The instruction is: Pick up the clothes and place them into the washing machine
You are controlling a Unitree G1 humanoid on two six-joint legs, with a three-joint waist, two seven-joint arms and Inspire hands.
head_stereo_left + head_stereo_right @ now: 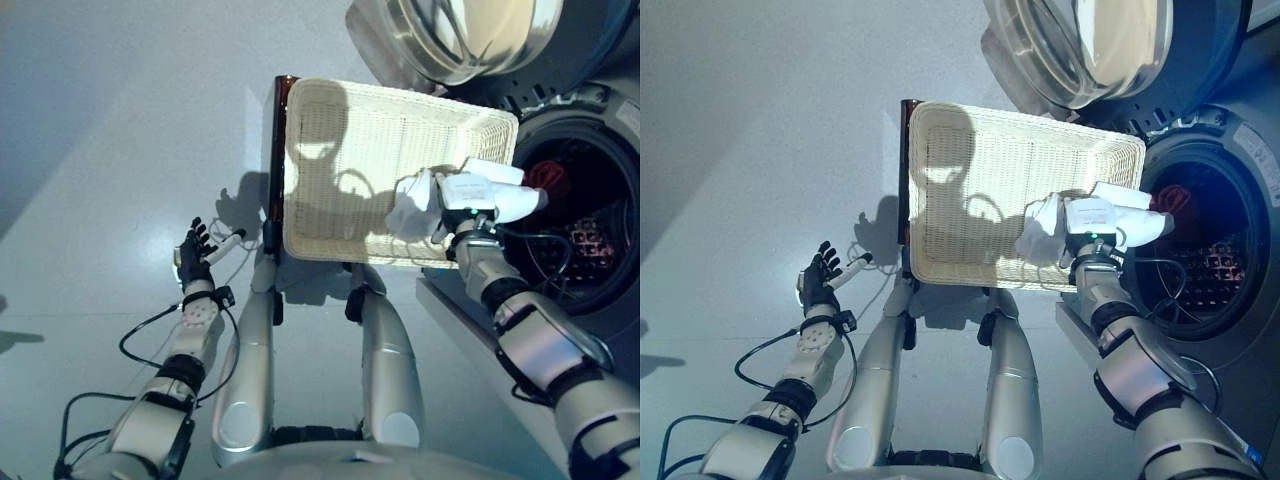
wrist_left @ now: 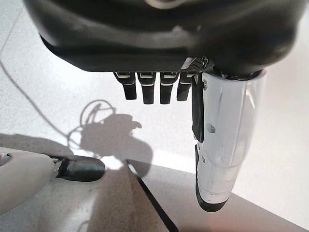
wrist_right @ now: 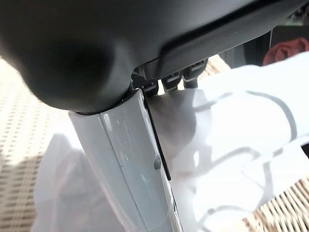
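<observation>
A white garment (image 1: 415, 205) lies at the right end of the shallow wicker basket (image 1: 340, 150) and drapes over its rim toward the washing machine's open drum (image 1: 585, 235). My right hand (image 1: 468, 197) is over that rim. In the right wrist view its fingers (image 3: 175, 79) are open over the white garment (image 3: 241, 121) and the thumb (image 3: 130, 159) lies along it. A red garment (image 1: 541, 172) lies inside the drum. My left hand (image 1: 195, 252) hangs open and empty over the floor at the lower left, and it also shows in the left wrist view (image 2: 159, 38).
The basket rests on a low dark brown box (image 1: 271, 180). The machine's round door (image 1: 460, 30) stands open above the basket's far right corner. Grey floor (image 1: 110, 130) spreads to the left.
</observation>
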